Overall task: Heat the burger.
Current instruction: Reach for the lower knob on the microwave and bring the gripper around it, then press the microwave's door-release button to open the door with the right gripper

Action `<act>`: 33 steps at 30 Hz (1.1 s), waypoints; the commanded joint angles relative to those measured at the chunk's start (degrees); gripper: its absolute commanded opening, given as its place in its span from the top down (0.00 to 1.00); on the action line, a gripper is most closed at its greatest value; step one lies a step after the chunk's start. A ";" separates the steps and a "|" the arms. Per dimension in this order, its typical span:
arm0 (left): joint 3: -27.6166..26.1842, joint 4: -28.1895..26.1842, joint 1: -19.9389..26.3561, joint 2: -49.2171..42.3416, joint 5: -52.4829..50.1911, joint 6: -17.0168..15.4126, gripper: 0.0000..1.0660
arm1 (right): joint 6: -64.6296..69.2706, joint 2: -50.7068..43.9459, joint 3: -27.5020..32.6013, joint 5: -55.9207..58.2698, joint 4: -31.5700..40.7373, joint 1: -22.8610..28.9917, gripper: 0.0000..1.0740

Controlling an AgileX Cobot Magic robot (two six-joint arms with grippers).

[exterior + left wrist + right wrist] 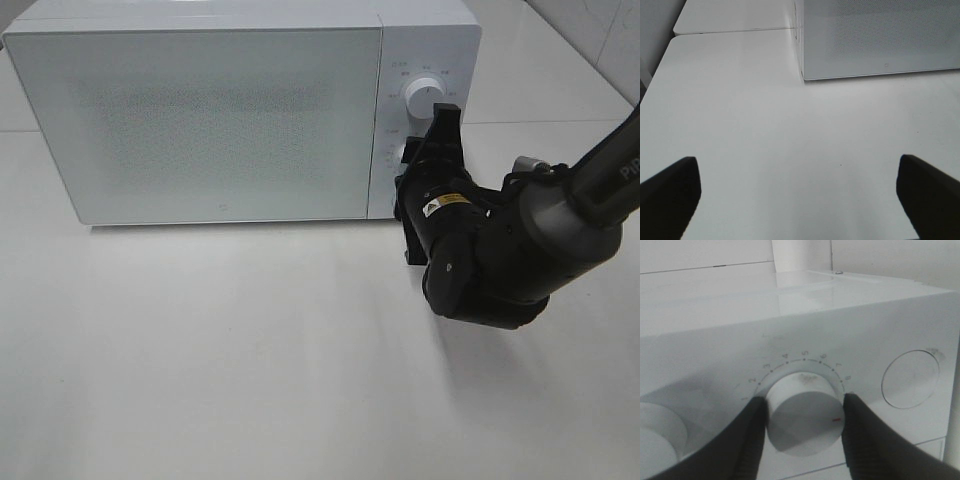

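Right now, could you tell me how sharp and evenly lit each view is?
Exterior high: soft even light, a faint shadow beneath the right arm. Left wrist: table washed out, left gripper fingers dark and blurred. Right wrist: numbered dial readable, glare on the microwave top.

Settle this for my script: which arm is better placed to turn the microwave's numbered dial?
Right: the right jaws clasp the numbered dial; the left jaws hang open over the table, holding nothing.

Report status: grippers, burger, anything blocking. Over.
Right gripper clamped on numbered dial of microwave. Left gripper open, empty, over table. Burger not in view; door shut. No obstruction seen.
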 commanded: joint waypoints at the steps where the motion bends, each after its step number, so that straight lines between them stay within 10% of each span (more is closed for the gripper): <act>1: 0.17 -0.52 0.06 -1.38 -0.57 -0.06 0.06 | -0.80 -0.97 -2.81 -6.30 -8.71 0.00 0.73; 16: 0.17 -0.52 0.06 -1.38 -0.57 -0.06 0.06 | -9.28 -0.97 -2.81 -6.82 -4.24 0.00 0.31; 33: 0.17 -0.52 0.06 -1.38 -0.57 -0.06 0.06 | -24.01 -8.94 1.72 11.17 -9.57 0.17 0.29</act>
